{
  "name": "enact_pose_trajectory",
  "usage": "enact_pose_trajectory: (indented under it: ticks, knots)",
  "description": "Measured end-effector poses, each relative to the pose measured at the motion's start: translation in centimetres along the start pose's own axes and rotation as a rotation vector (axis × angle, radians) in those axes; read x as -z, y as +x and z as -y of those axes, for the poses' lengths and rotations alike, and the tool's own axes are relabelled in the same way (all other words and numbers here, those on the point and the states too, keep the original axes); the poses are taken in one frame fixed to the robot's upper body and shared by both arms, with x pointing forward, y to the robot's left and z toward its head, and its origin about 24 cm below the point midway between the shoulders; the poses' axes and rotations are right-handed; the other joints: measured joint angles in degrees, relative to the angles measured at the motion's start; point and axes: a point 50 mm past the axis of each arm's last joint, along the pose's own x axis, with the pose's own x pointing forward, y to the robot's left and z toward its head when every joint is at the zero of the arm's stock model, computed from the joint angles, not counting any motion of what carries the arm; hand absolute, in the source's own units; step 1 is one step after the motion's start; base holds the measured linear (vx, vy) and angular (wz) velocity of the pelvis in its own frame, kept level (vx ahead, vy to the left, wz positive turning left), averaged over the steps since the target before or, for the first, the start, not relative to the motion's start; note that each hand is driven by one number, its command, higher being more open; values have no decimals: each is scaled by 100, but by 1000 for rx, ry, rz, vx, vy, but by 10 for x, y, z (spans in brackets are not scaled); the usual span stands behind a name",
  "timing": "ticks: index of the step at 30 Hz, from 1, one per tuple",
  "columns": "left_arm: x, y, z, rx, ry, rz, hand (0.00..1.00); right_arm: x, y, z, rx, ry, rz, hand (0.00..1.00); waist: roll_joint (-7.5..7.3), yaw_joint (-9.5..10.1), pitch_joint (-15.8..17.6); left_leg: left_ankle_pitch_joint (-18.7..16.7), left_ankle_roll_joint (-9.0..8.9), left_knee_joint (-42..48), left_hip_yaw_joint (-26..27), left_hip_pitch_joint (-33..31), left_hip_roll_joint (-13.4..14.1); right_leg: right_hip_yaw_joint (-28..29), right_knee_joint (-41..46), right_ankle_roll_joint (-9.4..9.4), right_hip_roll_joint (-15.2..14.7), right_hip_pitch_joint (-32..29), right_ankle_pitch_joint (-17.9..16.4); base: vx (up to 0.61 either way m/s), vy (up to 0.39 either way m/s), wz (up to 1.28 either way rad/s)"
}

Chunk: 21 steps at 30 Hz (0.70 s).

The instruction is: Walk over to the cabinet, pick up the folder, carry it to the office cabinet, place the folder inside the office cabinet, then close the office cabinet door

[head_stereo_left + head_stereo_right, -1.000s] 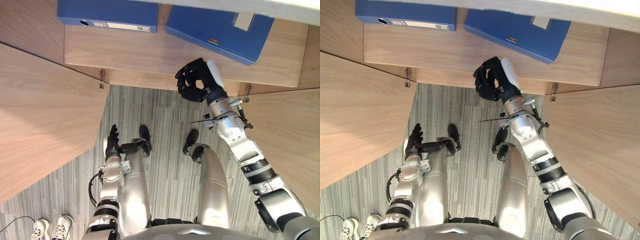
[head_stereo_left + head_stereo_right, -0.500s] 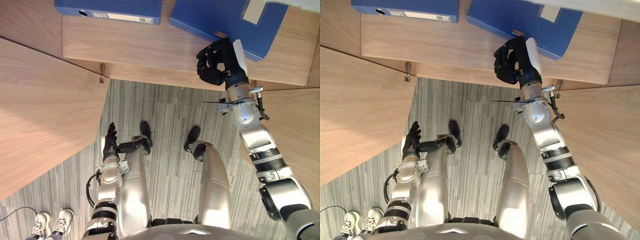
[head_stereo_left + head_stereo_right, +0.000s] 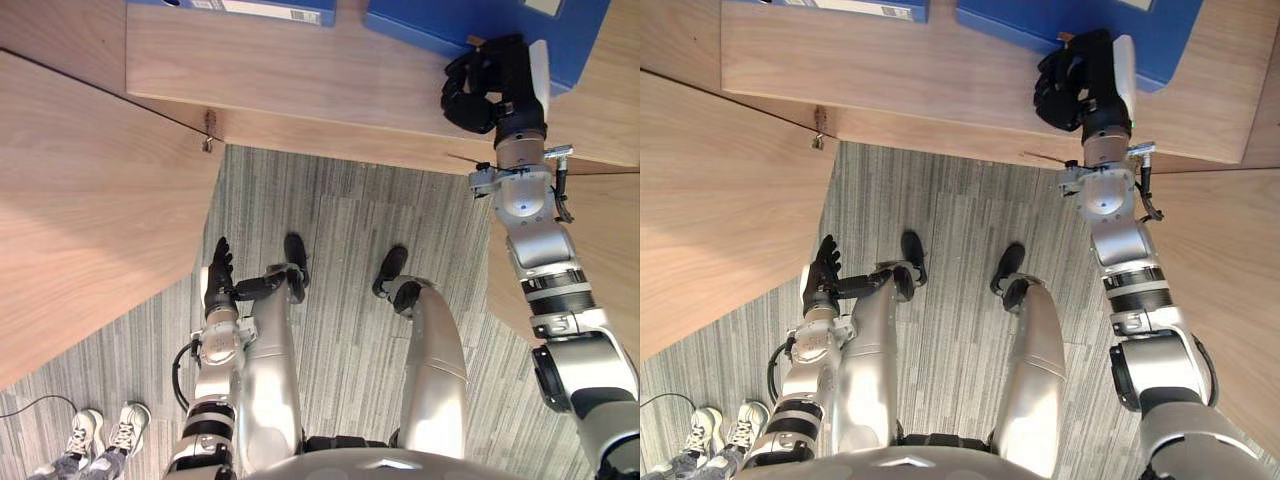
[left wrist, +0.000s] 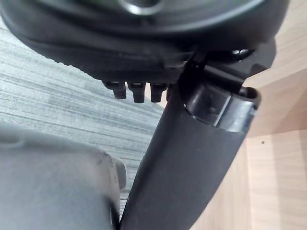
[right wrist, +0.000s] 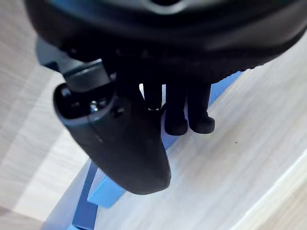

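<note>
Done: walk to the cabinet shelf (image 3: 300, 70), judged complete.
Left: by the look of it, grasp, carry, placing and door closing.
Folder (image 3: 420, 22): blue, flat on shelf, at 11 to 12 o'clock of right hand (image 3: 485, 85), near edge at fingertips.
Right hand: curled, clasping nothing; contact unclear.
Left hand (image 3: 218, 278): straight-fingered, idle at 7 o'clock.

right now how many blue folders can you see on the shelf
2. One blue folder lies left on the shelf; the other to its right, by the right hand. More may sit beyond the view's top.
</note>
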Motion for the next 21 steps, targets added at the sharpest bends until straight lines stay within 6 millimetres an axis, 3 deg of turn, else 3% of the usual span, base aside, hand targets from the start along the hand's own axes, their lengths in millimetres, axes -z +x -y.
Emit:
enact_pose_trajectory:
  ticks: [7,13,21]
  knots:
    - [-2,0,-1,-7,-24,10,100,3,14,17,82,-28,-49,0,19,-4,13,43,24,2,-5,-157,-16,-8,31,-2,-27,-163,2,-13,2,2]
    - [-2,1,-2,-35,-26,11,100,1,22,16,87,-38,-59,0,28,-75,19,97,11,-6,-23,-194,-18,-17,51,-6,-31,-200,12,0,0,0]
    - [-5,8,0,-60,-41,0,100,-18,42,9,122,-6,-45,0,64,-188,39,341,-38,-200,-10,-329,-63,-32,11,-26,-63,-402,158,-52,-11,3]
